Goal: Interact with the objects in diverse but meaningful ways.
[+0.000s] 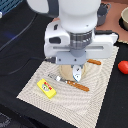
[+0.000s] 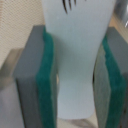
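Gripper (image 1: 77, 73) holds the fish (image 2: 75, 55) over the plate (image 1: 65, 71).
Green pads (image 2: 47, 75) clamp the fish's white body on both sides. On the mat (image 1: 95, 97) lies the yellow box (image 1: 47, 88); the tomato (image 1: 123, 67) sits well apart, at the exterior view's right.

Soft, even light is falling on the bench (image 1: 100, 107), its dark edges staying dim. The arm is casting a faint shadow beneath itself. Both pictures are looking blurry; the wrist view is showing everything close and out of focus.
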